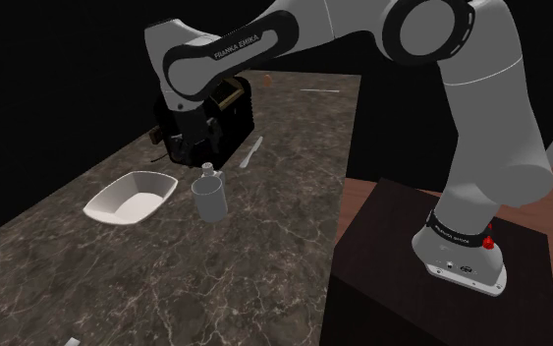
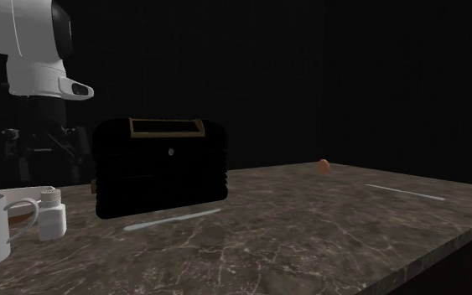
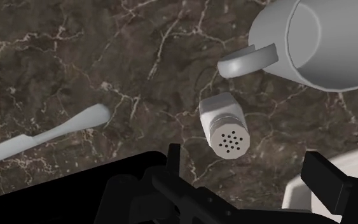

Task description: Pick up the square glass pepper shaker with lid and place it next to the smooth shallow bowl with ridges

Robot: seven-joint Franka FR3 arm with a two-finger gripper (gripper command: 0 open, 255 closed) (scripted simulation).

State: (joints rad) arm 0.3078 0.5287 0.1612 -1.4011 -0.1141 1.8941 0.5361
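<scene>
Square white shaker (image 3: 217, 114), perforated round lid (image 3: 230, 140); veined stone counter (image 3: 75, 51).

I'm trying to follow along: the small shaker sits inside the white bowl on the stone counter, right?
Not quite. The shaker stands on the stone counter itself, close beside the mug, not inside the white bowl, which lies apart from it. The shoulder view shows this.

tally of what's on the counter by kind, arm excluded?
Bowl: 1
Mug: 1
Shaker: 1
Black box-shaped appliance: 1
Pale flat utensils: 2
Small orange item: 1
Total: 7, not counting a white scrap cut off at the shoulder view's bottom edge.
</scene>
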